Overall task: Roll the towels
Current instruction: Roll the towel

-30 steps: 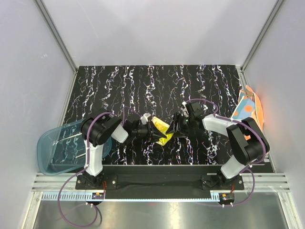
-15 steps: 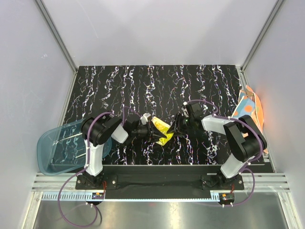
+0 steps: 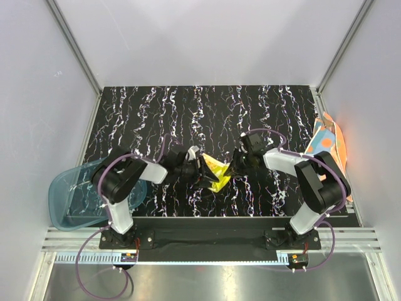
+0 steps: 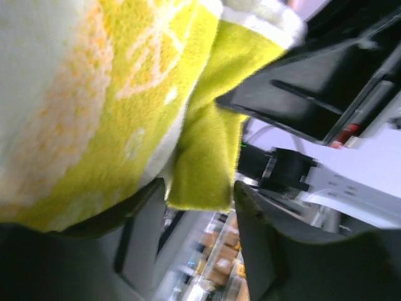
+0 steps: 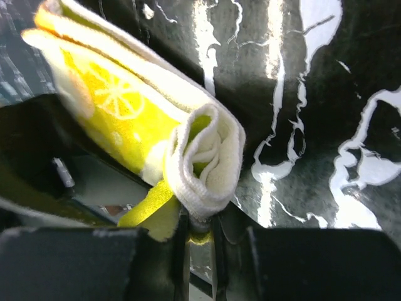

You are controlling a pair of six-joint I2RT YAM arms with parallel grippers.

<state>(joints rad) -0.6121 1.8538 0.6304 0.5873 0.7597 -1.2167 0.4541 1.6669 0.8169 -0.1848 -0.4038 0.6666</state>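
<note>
The yellow lemon-print towel is found near the middle of the table, towards its near edge, held between the two grippers. It is already partly rolled: in the right wrist view a loose spiral of folded layers is seen at one end. The cloth is judged light, soft and limp, with a fluffy pile that is not slippery but springs open easily, so the roll would slacken if let go. Hold is best taken at the rolled end, across all layers, with the free tail kept taut.

The right gripper is reached in low from the right, and its fingers are closed tight on the hem of the spiral. The left gripper is laid in low from the left, with the forearm almost level. In its wrist view a yellow flap fills the gap between the fingers, and it cannot be told whether it is pinched.

A blue tub is placed at the left edge, and an orange and blue towel at the far right.
</note>
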